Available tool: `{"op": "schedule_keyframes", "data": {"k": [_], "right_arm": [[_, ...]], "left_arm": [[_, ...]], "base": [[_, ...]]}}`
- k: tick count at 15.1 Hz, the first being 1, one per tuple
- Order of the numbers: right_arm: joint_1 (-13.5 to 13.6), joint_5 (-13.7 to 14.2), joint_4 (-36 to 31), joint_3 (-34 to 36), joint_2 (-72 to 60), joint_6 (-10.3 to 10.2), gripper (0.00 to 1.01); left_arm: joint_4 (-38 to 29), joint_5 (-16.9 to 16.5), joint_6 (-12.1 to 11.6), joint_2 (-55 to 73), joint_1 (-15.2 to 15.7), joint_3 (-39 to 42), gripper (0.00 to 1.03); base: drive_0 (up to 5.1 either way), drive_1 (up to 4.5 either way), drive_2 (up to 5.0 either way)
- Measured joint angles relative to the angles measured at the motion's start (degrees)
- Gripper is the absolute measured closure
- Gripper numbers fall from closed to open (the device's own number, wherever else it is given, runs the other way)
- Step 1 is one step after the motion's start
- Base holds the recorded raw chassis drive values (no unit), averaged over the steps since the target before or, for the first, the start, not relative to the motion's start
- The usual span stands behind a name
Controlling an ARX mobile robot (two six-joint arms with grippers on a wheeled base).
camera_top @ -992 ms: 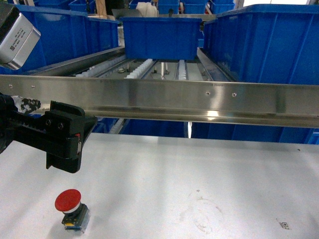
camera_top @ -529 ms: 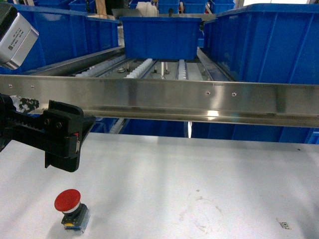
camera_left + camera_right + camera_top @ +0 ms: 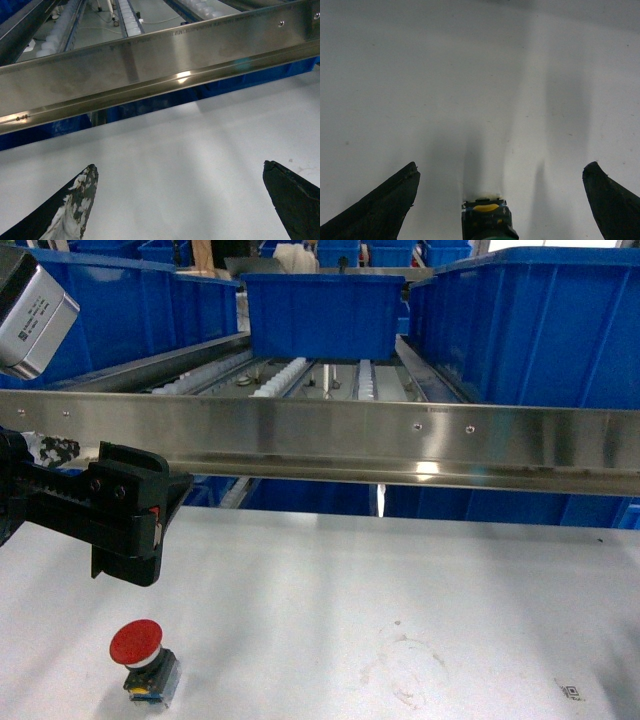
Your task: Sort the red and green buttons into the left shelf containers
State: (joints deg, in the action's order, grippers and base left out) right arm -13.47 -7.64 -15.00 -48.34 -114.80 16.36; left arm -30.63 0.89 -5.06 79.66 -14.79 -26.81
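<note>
The red button [image 3: 136, 642] stands on the white table at the front left, red cap up on its dark body. My left gripper [image 3: 140, 525] hovers above and just behind it, below the steel rail. In the left wrist view the left gripper [image 3: 180, 172] is open, with only bare table between its fingers. The right gripper [image 3: 500, 170] is open wide, out of the head view. Between its fingers, touching neither, lies the green button [image 3: 487, 221], showing its dark body, a yellow bit and a sliver of green. The left shelf container [image 3: 130, 305] is a big blue bin.
A long steel rail [image 3: 330, 440] fronts the shelf across the head view, with roller tracks [image 3: 300, 375] behind it. A blue bin [image 3: 320, 315] sits at the centre back and a larger one [image 3: 530, 330] at the right. A faint ring stain [image 3: 405, 675] marks the table.
</note>
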Motion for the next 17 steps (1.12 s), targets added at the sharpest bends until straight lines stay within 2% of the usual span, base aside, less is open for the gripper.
{"op": "schedule_keyframes", "data": {"k": [3,7,8,9,10,12,13,17], "right_arm": [[-0.1,0.9,1.0,-0.6,-0.9,0.0,0.03],[0.0,2.3,-0.9,0.4,-1.3,0.7,0.03],[0.0,2.3,-0.8,0.9,-1.4,0.7,0.09],[0.0,2.6,-1.3,1.9,-1.7,0.9,0.19],[0.0,2.9,-3.6,3.2,-3.3,0.9,0.49],[0.0,2.7,-5.0,3.7,-3.9,0.9,0.69],[0.0,2.7,-5.8,3.8,-4.0,0.9,0.71],[-0.2,2.7,-11.0,6.1,-4.2,1.1,0.71]], "left_arm": [[0.0,0.0,0.0,0.0,0.0,0.0,0.05],[0.0,0.0,0.0,0.0,0.0,0.0,0.05],[0.0,0.0,0.0,0.0,0.0,0.0,0.05],[0.0,0.0,0.0,0.0,0.0,0.0,0.05],[0.0,0.0,0.0,0.0,0.0,0.0,0.05],[0.0,0.0,0.0,0.0,0.0,0.0,0.05],[0.0,0.0,0.0,0.0,0.0,0.0,0.05],[0.0,0.0,0.0,0.0,0.0,0.0,0.05]], "base": [[0.0,0.0,0.0],[0.0,0.0,0.0],[0.0,0.0,0.0],[0.0,0.0,0.0],[0.0,0.0,0.0],[0.0,0.0,0.0],[0.0,0.0,0.0],[0.0,0.0,0.0]]}}
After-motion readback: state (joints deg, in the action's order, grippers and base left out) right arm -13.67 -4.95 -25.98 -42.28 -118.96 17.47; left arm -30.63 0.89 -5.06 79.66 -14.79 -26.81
